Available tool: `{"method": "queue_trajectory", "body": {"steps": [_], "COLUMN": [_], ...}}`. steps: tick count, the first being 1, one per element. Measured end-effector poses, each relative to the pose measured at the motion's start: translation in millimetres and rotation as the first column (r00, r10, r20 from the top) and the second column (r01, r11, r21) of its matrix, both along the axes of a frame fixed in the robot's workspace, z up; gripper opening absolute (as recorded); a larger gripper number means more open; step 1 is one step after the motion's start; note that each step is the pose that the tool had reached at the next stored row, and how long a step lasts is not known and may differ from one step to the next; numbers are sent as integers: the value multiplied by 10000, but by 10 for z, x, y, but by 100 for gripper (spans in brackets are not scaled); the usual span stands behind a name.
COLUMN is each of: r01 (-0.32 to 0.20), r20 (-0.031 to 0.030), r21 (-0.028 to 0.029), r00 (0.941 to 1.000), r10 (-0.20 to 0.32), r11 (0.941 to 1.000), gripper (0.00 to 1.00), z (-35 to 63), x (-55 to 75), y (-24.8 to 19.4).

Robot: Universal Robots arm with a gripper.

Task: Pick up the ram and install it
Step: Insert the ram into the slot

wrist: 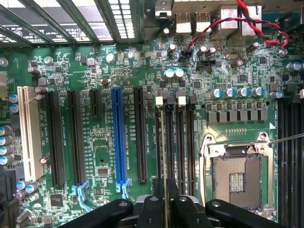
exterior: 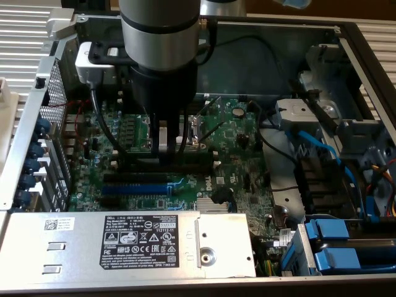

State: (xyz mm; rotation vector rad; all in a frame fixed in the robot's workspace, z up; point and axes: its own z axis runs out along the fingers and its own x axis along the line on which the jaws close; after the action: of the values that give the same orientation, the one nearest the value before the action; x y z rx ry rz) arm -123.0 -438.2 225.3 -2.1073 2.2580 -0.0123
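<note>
The ram (exterior: pixel 133 132), a thin green stick with a row of black chips, stands on its long edge under the arm in the exterior view. My gripper (exterior: pixel 162 146) is shut on its middle. The stick hangs right at the black memory slots (exterior: pixel 158 164); I cannot tell whether it sits in one. In the wrist view the ram (wrist: pixel 165 156) shows edge-on as a thin line running out from between my black fingers (wrist: pixel 151 209). It lines up with the memory slots (wrist: pixel 183 142), which have white end clips. My gripper (wrist: pixel 165 198) is closed around that edge.
A blue expansion slot (exterior: pixel 133 185) (wrist: pixel 119 137) lies beside the memory slots, and the CPU socket (wrist: pixel 237 175) is on their other side. The grey power supply (exterior: pixel 124 241) fills the near edge. Blue drive caddies (exterior: pixel 334 241) and cables (exterior: pixel 315 142) crowd the exterior view's right.
</note>
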Motion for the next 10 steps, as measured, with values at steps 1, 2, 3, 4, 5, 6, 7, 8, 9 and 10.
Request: {"method": "queue_trajectory", "body": {"steps": [1,2,3,4,5,6,7,8,9,10], "r01": [-1,0,0,0,-1,0,-1,0,0,0], "r20": [0,0,0,1,1,0,0,0,0,0], "r21": [0,-1,1,1,1,0,0,1,1,0], "r00": [10000,10000,10000,10000,10000,10000,10000,10000,10000,10000], "r10": [1,0,0,0,1,0,1,0,0,0], "r11": [10000,10000,10000,10000,10000,10000,10000,10000,10000,10000], "gripper": [15,15,15,15,15,15,15,15,15,15], "z": [0,-1,-3,-5,-7,-7,-7,-7,-7,-7], "x": [0,0,0,0,0,0,0,0,0,0], "y": [0,0,0,0,0,0,0,0,0,0]}}
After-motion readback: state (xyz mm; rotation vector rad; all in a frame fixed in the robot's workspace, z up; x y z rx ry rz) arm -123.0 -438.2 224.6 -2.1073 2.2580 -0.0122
